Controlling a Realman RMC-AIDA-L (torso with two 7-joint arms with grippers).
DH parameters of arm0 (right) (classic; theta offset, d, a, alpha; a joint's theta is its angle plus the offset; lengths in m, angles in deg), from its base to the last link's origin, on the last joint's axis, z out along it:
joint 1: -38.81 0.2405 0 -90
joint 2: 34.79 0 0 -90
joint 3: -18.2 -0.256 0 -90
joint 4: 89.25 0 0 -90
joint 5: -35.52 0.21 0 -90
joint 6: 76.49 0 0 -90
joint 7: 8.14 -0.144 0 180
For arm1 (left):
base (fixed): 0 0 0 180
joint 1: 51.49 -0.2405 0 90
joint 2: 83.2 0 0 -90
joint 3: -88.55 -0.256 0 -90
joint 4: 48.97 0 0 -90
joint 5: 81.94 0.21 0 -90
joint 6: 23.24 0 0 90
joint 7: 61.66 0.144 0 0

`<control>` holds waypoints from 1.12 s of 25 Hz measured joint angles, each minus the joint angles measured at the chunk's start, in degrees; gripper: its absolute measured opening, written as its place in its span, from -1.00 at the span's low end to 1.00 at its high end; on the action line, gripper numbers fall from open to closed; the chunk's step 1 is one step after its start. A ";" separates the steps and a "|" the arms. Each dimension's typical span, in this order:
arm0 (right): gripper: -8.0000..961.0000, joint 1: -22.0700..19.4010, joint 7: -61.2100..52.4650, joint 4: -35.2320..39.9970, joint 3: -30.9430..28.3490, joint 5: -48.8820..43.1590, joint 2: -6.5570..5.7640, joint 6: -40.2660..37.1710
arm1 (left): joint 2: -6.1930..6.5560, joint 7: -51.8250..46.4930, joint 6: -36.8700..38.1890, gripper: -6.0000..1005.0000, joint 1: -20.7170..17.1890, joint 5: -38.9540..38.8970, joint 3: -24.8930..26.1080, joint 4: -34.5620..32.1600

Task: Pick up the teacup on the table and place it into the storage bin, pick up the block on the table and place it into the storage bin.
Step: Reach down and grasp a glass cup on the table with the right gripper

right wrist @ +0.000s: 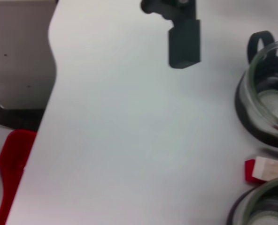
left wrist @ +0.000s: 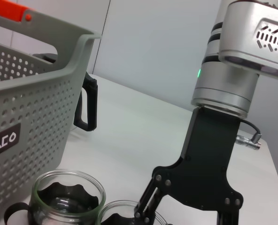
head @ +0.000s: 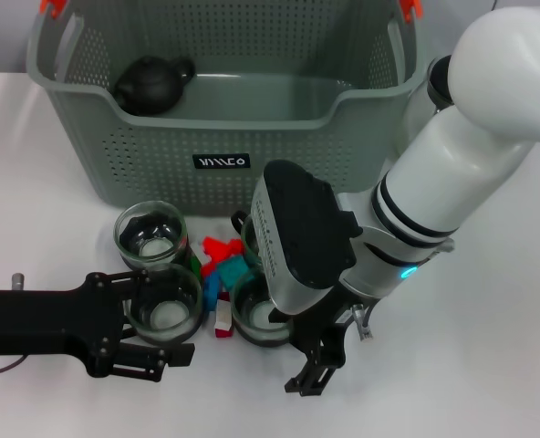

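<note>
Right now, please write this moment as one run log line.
left gripper: open above glass teacup | right gripper: on table, open | storage bin: holds dark teapot | blocks: on table

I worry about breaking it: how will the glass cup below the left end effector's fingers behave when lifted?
The glass cup looks rigid and probably fragile, with smooth walls that may slip. The left end effector hovers over it, apparently open. Being squat, it should stay upright, but blocks beside it could be nudged.
</note>
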 joint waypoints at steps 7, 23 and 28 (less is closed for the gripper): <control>0.92 0.00 -0.37 0.12 -0.33 0.28 -0.05 -1.30 | 0.00 0.00 0.16 0.86 0.00 0.00 0.00 0.00; 0.93 -0.69 -2.56 3.58 -2.57 -2.02 -0.61 -5.03 | -0.13 -0.45 0.29 0.86 -0.42 0.00 0.00 -0.17; 0.93 -0.72 -2.32 3.53 -2.38 -2.03 -0.35 -3.85 | -0.16 -0.43 0.29 0.86 -0.48 0.00 0.00 -0.18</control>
